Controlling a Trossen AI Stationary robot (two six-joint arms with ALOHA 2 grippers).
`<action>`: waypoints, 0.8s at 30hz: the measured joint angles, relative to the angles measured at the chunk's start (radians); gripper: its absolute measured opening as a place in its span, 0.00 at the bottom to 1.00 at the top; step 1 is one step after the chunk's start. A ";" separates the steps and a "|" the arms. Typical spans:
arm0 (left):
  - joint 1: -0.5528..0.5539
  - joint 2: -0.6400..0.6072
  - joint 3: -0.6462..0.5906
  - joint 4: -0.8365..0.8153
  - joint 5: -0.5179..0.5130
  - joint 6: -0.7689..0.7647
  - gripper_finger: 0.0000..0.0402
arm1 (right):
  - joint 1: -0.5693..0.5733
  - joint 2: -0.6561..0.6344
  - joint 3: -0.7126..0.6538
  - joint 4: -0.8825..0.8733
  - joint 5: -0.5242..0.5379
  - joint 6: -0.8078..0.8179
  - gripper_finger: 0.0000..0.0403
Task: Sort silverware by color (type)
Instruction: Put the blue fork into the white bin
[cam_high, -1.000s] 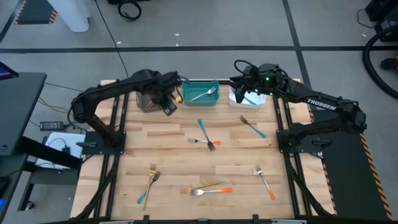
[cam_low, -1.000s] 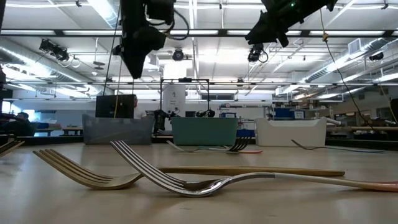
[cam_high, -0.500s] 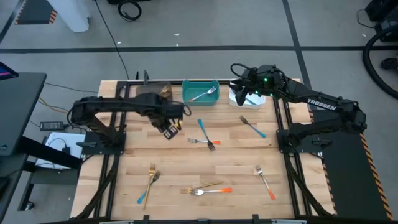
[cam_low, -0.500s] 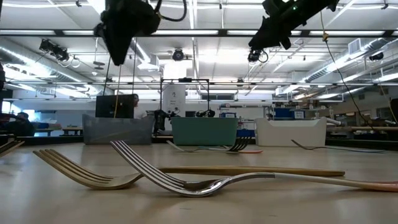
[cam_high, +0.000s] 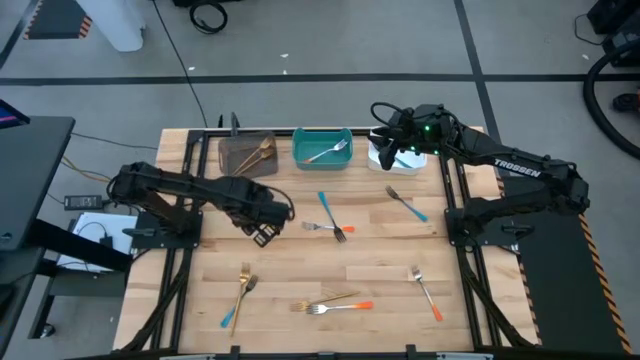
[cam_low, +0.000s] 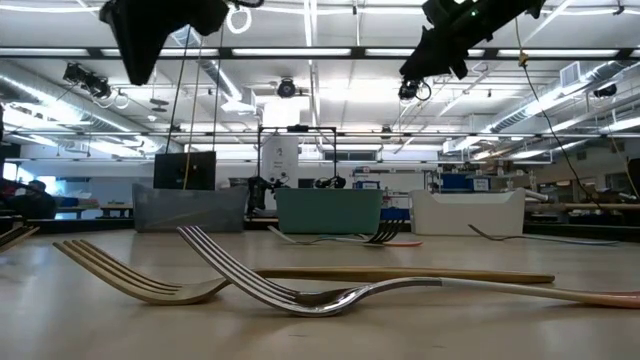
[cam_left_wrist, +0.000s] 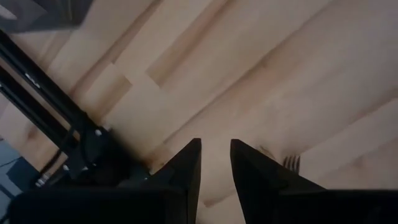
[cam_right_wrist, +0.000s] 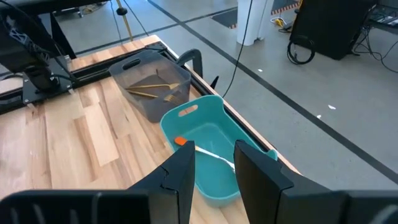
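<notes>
While most of the silverware lies loose on the wooden table (cam_high: 390, 250), some pieces already sit in the bins along the far edge. Gold utensils (cam_high: 257, 154) lie in the brown bin (cam_high: 228, 150), and a fork with an orange handle (cam_high: 328, 152) rests in the teal bin (cam_high: 300, 137). A teal-handled utensil (cam_high: 326, 207) lies at mid-table, touching a fork with an orange handle (cam_high: 328, 229) just beside it. Another teal-handled fork (cam_high: 406, 202) lies nearer the right arm's side. At the near edge are a gold fork (cam_high: 243, 283) with a teal-handled piece (cam_high: 236, 307) close by, an orange-handled fork (cam_high: 336, 306) crossing a gold one (cam_high: 338, 296), and an orange-handled fork (cam_high: 426, 293) off to the right.

The left gripper (cam_high: 263, 234) hangs above bare wood between the brown bin and the mid-table pair; its fingers (cam_left_wrist: 186, 168) are slightly parted with nothing between them. The right gripper (cam_high: 388, 158) hovers over the white bin (cam_high: 412, 165), fingers (cam_right_wrist: 180, 174) a little apart and empty.
</notes>
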 joint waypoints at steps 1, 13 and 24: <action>-0.017 0.000 0.000 0.000 0.004 -0.022 0.24 | 0.000 0.000 0.000 0.000 0.000 0.000 0.29; -0.199 0.000 0.000 -0.002 0.017 -0.245 0.24 | 0.000 0.000 0.000 -0.015 0.003 0.000 0.29; -0.419 0.000 0.000 0.018 0.059 -0.599 0.24 | 0.000 0.000 0.000 -0.017 0.003 0.000 0.29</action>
